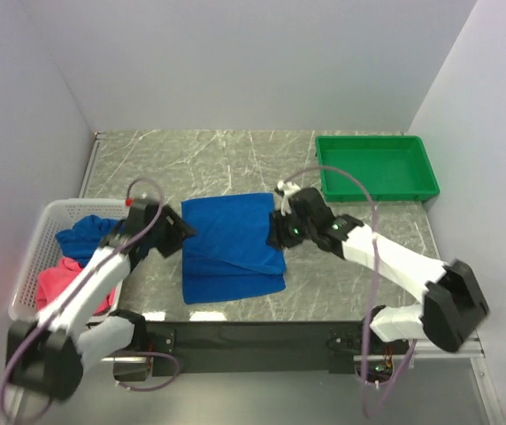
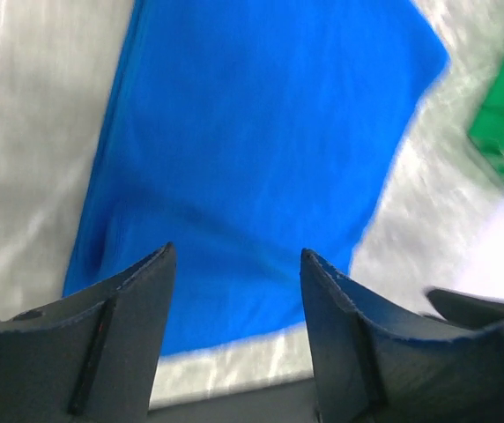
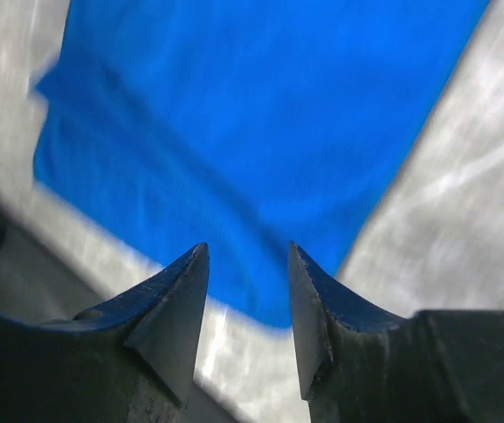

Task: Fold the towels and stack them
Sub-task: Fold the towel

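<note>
The left pincer (image 2: 234, 256) stands wide open, holding nothing, and the right pincer (image 3: 248, 251) is partly open, also empty. Between them lies the blue towel (image 1: 233, 248), seemingly folded double.

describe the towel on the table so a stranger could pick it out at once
On the grey marble table, look at the middle. The blue towel lies there, folded flat. The rest, a second blue towel and a pink towel, sit crumpled in the white basket at the left.

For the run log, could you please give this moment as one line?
blue towel: folded, on table | left gripper: open, by left edge | right gripper: open, by right edge
</note>
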Robot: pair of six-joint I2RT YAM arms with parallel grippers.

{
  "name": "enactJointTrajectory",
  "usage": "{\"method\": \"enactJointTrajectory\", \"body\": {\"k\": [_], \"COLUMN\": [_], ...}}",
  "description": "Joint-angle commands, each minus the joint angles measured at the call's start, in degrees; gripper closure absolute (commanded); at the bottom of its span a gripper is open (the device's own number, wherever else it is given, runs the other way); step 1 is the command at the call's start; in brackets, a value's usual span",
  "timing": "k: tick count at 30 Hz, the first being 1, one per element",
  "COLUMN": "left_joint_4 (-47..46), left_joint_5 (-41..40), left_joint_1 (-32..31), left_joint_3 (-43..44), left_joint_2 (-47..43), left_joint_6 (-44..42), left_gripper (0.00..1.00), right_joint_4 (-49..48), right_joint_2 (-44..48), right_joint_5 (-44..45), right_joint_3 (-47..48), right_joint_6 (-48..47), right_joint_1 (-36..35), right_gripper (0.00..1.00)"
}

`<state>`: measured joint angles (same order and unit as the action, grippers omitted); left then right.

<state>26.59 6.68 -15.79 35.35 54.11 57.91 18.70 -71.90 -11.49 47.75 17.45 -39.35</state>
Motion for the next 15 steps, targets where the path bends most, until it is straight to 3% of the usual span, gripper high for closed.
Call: {"method": "enactJointTrajectory", "body": {"k": [1,7,15], "left_joint_4": [-8.30,-13.40,-14.11], "left_joint_5": [-4.47,-4.48,-4.04], "left_joint_1": [-0.03,-0.12,0.41], "left_joint_3": [7.96,18.25,27.83], "left_joint_2": [12.37,31.11,48.01], "left_joint_6": [-7.62,-10.80,-11.77], "left_gripper": [0.37,0.50,0.57], "right_joint_4": [-6.82,-12.45,-16.33], "right_joint_2": [-8.48,-21.94,-33.56], "right_joint_5": [5.15,4.20,-0.64], "right_joint_3": [6.47,12.89,17.64], "right_joint_6": [-0.93,3.63,9.17], "right_joint_1": [1.99,4.63,9.20], "right_gripper": [0.53,0.57,0.58]}}
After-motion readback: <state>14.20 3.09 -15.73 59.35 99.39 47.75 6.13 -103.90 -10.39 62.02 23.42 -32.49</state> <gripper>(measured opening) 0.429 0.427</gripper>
